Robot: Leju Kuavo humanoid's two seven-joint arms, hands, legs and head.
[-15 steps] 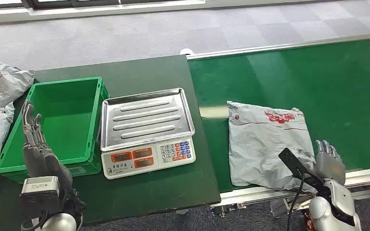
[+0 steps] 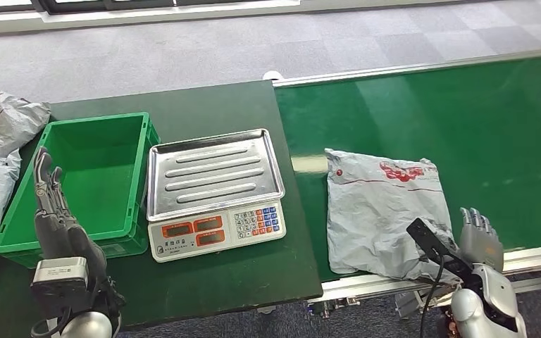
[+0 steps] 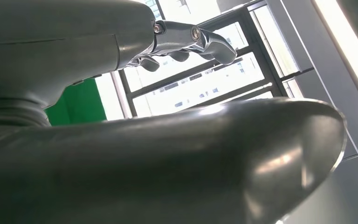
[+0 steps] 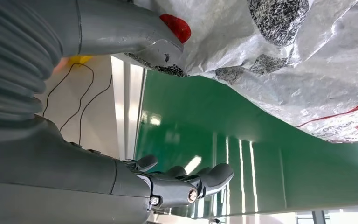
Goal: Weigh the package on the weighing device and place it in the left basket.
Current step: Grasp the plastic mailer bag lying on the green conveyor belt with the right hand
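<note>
One grey plastic mail package (image 2: 384,211) lies flat on the green conveyor belt (image 2: 465,120), to the right of the weighing scale (image 2: 215,193), whose steel tray is bare. The right hand (image 2: 480,239) sits at the package's near right corner, fingers apart, holding nothing. The left hand (image 2: 53,211) hovers open at the green basket (image 2: 77,179). Judging by this, the pickup has not begun; next the right hand must grip the package and carry it to the tray.

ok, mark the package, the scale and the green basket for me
package (image 2: 384,211), head view, middle of the grey bag.
scale (image 2: 215,172), head view, centre of its steel pan.
green basket (image 2: 88,121), head view, far rim.
</note>
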